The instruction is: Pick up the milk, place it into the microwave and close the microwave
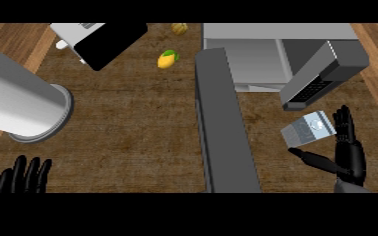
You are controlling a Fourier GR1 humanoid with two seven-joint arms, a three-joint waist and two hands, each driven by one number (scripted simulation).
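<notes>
Brown wooden counter (125, 125), running across the whole view. Microwave (251, 55), sitting at the far right, its door (225, 130) standing open and reaching toward the near edge. Milk (308, 130), showing tilted to the right of the door, outside the microwave. Right hand (348, 152), hovering just beside the milk, fingers pointing straight up along its right side, thumb stretching out below it, nothing curling round it; I cannot tell whether they are touching. Left hand (26, 175), resting open in the near left corner, fingers up. Grey cylinder (29, 105), standing at the left. Yellow-green fruit (168, 59), sitting left of the microwave.
</notes>
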